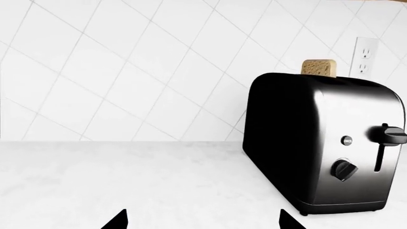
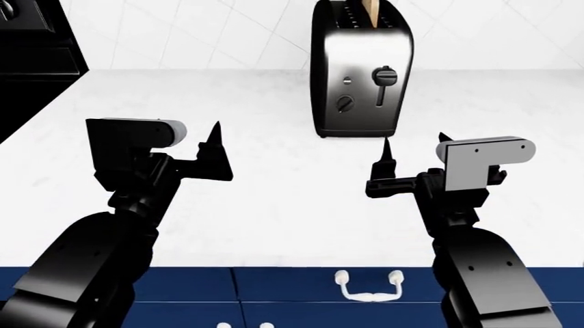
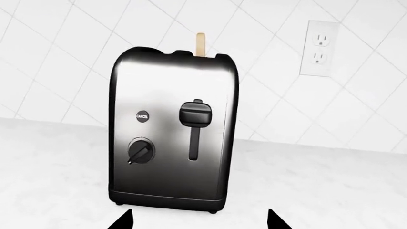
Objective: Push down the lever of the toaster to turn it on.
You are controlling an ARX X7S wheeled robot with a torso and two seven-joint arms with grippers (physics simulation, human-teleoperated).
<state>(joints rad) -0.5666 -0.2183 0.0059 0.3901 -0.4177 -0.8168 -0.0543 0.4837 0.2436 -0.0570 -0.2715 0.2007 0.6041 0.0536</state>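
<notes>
The chrome toaster (image 2: 357, 75) stands upright at the back of the white counter, with a slice of bread (image 2: 373, 10) sticking out of its top. Its black lever (image 2: 385, 74) sits at the top of its slot, above and beside the round knob (image 2: 345, 104). The toaster (image 3: 171, 138) and lever (image 3: 194, 114) face the right wrist view; the left wrist view shows the toaster (image 1: 305, 143) at an angle, with the lever (image 1: 391, 134) at its far edge. My left gripper (image 2: 196, 137) and right gripper (image 2: 414, 145) are open, empty and short of the toaster.
A wall outlet (image 3: 320, 47) is on the tiled wall behind the toaster. A black appliance (image 2: 37, 48) stands at the far left. Blue drawers with a white handle (image 2: 370, 287) run below the counter's front edge.
</notes>
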